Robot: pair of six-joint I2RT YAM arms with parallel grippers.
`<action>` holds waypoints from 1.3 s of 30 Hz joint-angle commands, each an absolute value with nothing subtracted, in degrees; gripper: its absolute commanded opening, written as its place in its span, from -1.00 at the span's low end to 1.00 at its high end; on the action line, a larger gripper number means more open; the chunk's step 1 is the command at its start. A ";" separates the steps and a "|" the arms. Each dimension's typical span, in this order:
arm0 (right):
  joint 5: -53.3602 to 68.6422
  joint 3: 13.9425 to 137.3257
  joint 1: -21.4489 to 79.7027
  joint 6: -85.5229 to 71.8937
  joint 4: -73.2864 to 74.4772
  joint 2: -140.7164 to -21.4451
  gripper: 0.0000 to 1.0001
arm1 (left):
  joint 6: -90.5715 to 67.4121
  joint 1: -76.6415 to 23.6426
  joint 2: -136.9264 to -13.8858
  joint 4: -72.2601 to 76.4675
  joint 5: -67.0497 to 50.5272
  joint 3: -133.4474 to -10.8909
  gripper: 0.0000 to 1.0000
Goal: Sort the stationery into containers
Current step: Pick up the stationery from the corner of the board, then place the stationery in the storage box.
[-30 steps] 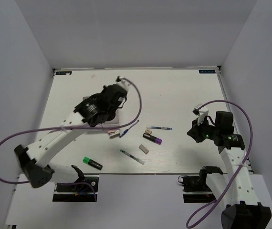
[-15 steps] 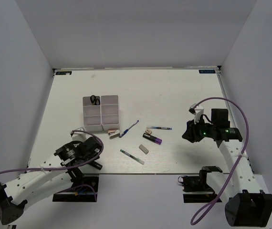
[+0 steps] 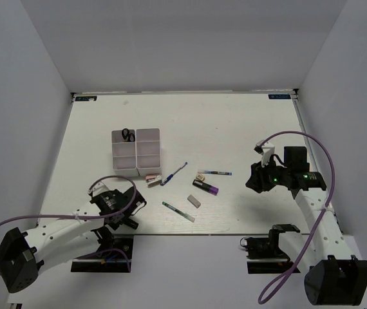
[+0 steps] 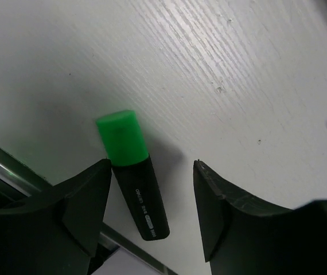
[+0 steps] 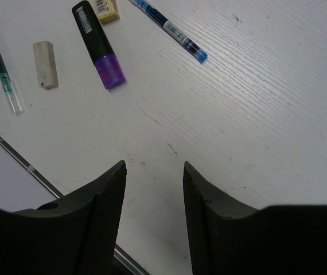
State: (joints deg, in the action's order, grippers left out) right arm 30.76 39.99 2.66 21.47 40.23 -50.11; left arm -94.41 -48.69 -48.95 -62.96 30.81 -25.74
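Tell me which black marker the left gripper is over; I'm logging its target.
The green-capped black marker, lying flat between the left gripper's open fingers near the table's front edge; the purple-capped black marker lies mid-table.

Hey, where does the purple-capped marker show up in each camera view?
Top external: purple-capped marker lies right of centre, just below the blue pen.
Left wrist: not in it.
Right wrist: upper left, purple cap toward the bottom.
Shared landmark: the grey eraser close beside it in both.
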 commanded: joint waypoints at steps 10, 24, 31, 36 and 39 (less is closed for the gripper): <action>30.06 41.04 2.72 21.45 38.76 -47.64 -0.04 | -101.34 -39.91 -53.87 -53.98 25.85 -18.72 0.19; 29.62 40.87 2.46 21.00 38.15 -46.84 0.23 | -81.87 -38.94 -52.30 -55.72 24.96 -29.78 -1.00; 29.79 40.61 2.63 21.01 38.15 -47.02 -0.29 | -52.06 -44.20 -57.91 -55.03 30.41 -53.59 -1.00; 29.97 40.08 2.64 20.83 37.09 -47.11 -1.00 | -24.38 -47.89 -68.10 -42.61 43.39 -68.10 -1.00; 29.97 39.38 2.72 20.83 36.39 -47.02 -1.00 | -5.42 -47.99 -72.67 -23.03 46.93 -67.42 -1.00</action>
State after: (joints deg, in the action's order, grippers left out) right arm 29.52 39.86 2.66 21.04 38.63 -47.35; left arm -30.63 -47.35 -69.45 -42.35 39.29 -66.96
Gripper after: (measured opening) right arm 0.002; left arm 0.389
